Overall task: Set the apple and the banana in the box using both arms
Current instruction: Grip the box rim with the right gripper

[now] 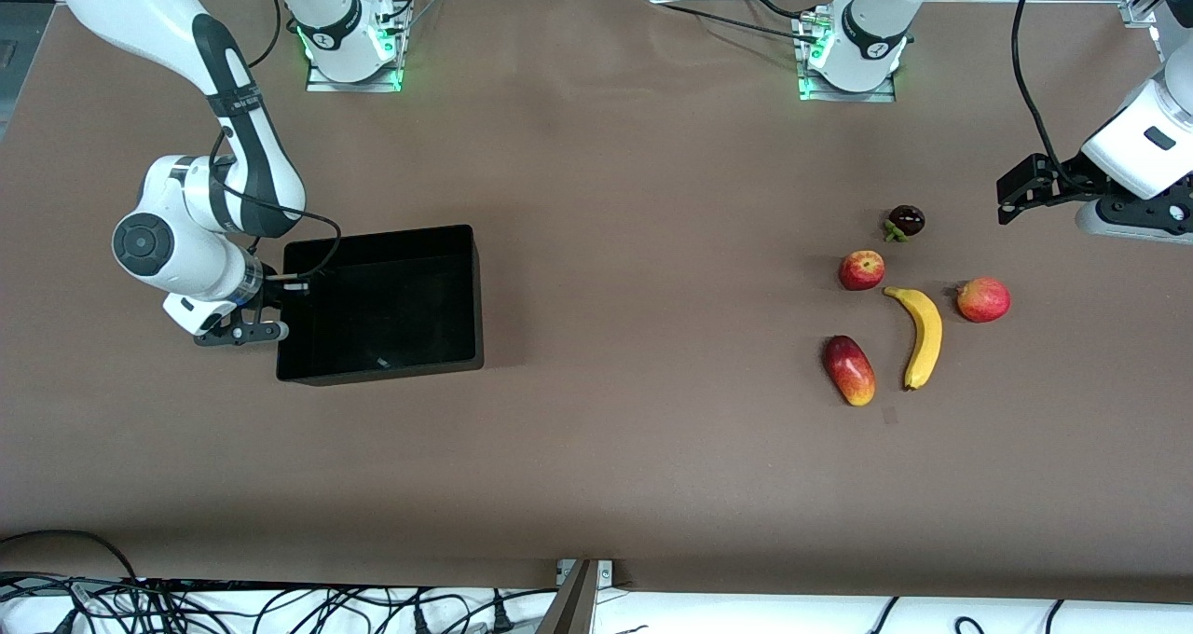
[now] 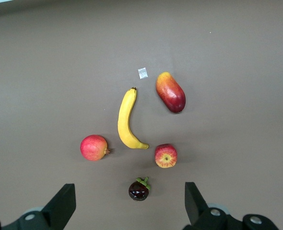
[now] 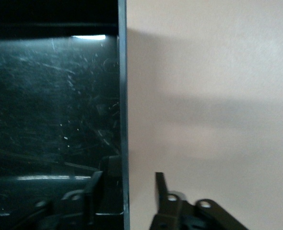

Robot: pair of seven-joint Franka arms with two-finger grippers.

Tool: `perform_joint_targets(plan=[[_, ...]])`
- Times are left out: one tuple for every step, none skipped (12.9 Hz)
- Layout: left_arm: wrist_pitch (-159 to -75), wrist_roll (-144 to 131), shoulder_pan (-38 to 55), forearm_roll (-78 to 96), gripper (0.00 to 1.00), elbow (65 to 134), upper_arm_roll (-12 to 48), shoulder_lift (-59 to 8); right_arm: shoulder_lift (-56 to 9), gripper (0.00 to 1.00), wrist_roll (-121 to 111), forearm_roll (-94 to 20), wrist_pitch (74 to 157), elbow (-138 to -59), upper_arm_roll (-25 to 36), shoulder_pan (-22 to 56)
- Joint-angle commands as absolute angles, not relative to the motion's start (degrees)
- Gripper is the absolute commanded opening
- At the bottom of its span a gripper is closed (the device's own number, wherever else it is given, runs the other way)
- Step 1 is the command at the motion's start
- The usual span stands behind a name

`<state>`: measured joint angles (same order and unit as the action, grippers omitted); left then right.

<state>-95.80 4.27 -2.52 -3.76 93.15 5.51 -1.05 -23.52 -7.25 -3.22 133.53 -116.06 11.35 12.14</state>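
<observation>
The right gripper [image 3: 127, 191] has its fingers [image 3: 161, 184] set astride the thin glossy wall of the box [image 1: 471, 298], one finger inside and one outside; whether they press the wall cannot be told. The box is a black rectangular plastic bin, scuffed on its inner floor, lying on the matte brown desk [image 1: 634, 447] at the right arm's end.

The left gripper [image 2: 130, 203] hangs with its fingers [image 2: 193, 197] spread wide and holding nothing, above the desk at the left arm's end. Closest to these fingers lies a small dark round fruit [image 2: 138, 189] with a green stalk. Past it sits the apple [image 2: 166, 155], round, red with yellow patches, just beside the banana [image 2: 126, 120], a smooth curved yellow one. Out from there lie a pinkish-red round fruit [image 2: 94, 147] and an oblong red-and-yellow fruit [image 2: 170, 92].
</observation>
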Motion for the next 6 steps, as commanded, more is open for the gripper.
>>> perform_joint_targets(plan=[[-95.1,4.0,-2.5,-5.1,1.00,93.3,5.7,-0.1,-23.0,0.00,-7.5,-5.4,133.2,-114.9,11.2,12.2],[-95.1,4.0,-2.5,-5.1,1.00,93.3,5.7,-0.1,-22.9,0.00,-7.6,-5.8,132.8,-114.5,11.2,12.3],[-95.1,4.0,-2.5,-5.1,1.00,93.3,5.7,-0.1,-22.9,0.00,-7.6,-5.8,131.2,-113.1,11.2,12.4],[-95.1,4.0,-2.5,-5.1,1.00,93.3,5.7,-0.1,-22.9,0.00,-7.4,-6.1,128.3,-110.9,11.2,12.7],[-95.1,4.0,-2.5,-5.1,1.00,93.3,5.7,-0.1,-22.9,0.00,-6.5,-6.1,125.5,-108.6,11.1,13.1],[-95.1,4.0,-2.4,-5.1,1.00,93.3,5.7,-0.1,-22.9,0.00,-5.7,-6.1,123.3,-106.5,11.0,13.3]])
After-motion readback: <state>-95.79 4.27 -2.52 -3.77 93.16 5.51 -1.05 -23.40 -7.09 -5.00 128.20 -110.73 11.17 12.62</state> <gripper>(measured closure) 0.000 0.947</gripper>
